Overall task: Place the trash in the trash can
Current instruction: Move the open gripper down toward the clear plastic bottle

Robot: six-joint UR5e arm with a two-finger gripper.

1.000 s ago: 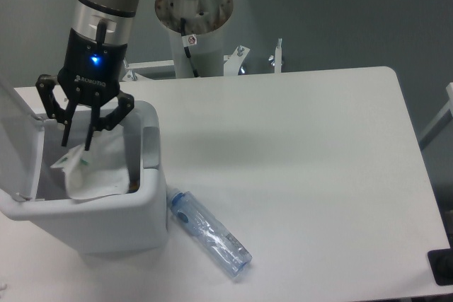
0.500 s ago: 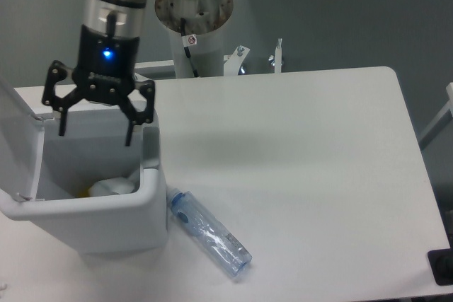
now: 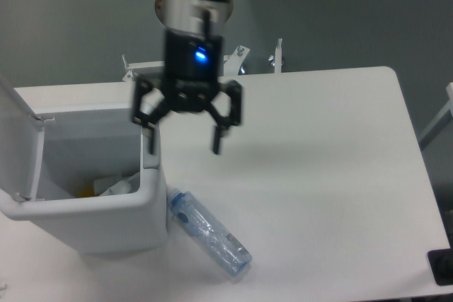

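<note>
The hand point(image 3: 185, 134) is hanging above the tabletop point(image 3: 318, 153), over the right rim of the trash can point(image 3: 92, 228) and the bare surface just beside it. Its two dark fingers are spread wide apart and are gripping nothing; the left fingertip is showing in front of the bin's right wall, the right fingertip over open tabletop. The hand and the wrist above it are appearing blurred, with a blue light glowing on the wrist housing.

The trash can is standing at the left front of the tabletop, its hinged lid point(image 3: 18, 139) standing open and tilted up at the left side. A grey tab point(image 3: 151, 148) is sitting on the right rim. Inside the bin, the crumpled white wrapper point(image 3: 117, 186) is lying at the bottom, toward the right wall; a small yellow patch is showing just left of it, and what that is cannot be told.

The plastic bottle point(image 3: 209, 231) is lying on its side on the tabletop, outside the bin, its blue-capped end touching or nearly touching the bin's lower right corner and its body angling away toward the front right. It is clear, blue-tinted and crinkled. It is sitting below the hand and apart from both fingers.

Behind the tabletop, the arm's pale base column point(image 3: 230, 51) is partly showing behind the wrist, with metal brackets point(image 3: 277, 54) at the far edge.
</note>
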